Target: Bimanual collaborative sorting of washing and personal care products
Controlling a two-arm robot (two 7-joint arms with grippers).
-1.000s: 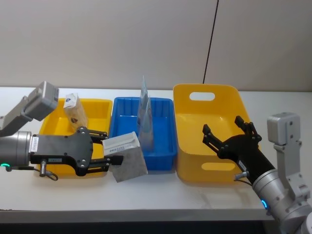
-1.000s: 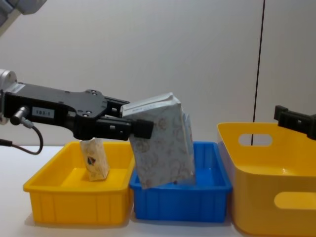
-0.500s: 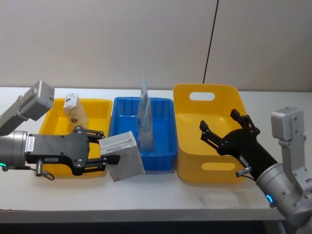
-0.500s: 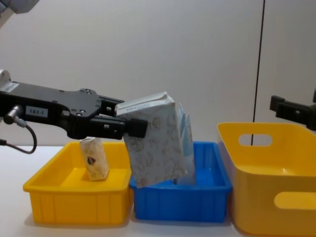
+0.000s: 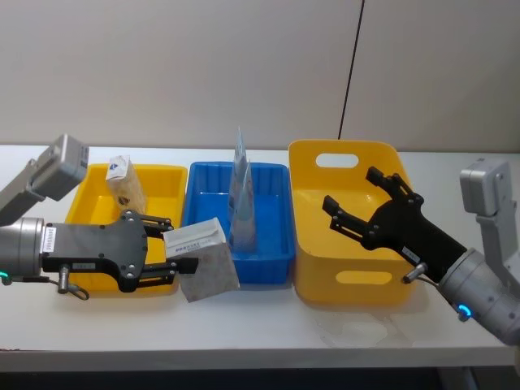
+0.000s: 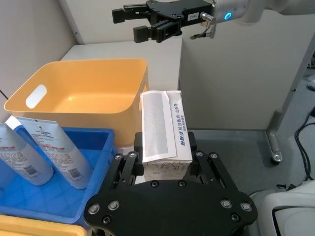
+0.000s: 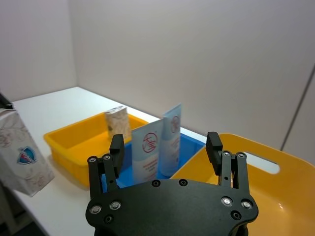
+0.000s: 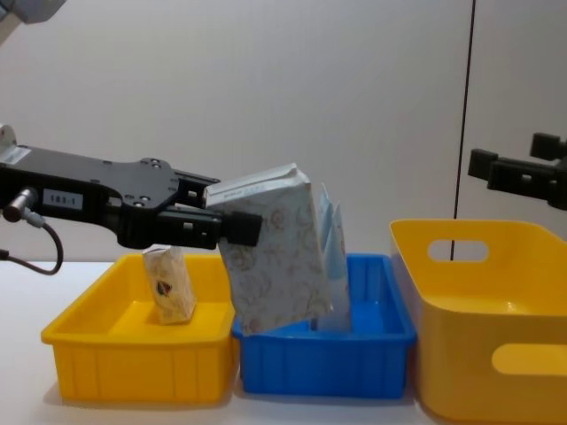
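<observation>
- Your left gripper (image 5: 183, 247) is clamped on the big cream pack (image 5: 208, 265), with one finger on each side of its upper end.
- In the left wrist view, the black fingers (image 6: 139, 147) press against both flanks of the pack, and its white printed end faces the camera.
- The pack hangs tilted and clear of the table (image 5: 268, 329). It sits at the front, where the low yellow bin (image 5: 165, 173) meets the blue bin (image 5: 275, 248).
- In the chest view, the pack's lower edge hangs in front of the near left corner of the blue bin.
- Your right gripper (image 5: 351, 188) is spread wide with nothing between its fingers. It hovers in the air over the tall yellow bin (image 5: 349, 286).
- Two tall pointed pale blue-white pouches (image 5: 242, 201) stand upright side by side in the blue bin, near its middle.
- A small beige pack (image 5: 124, 185) stands in the back left part of the low yellow bin, leaning slightly.
- The three bins sit in a row on the white table. The low yellow bin is on your left, the blue bin is in the middle, and the tall yellow bin is on your right.
</observation>
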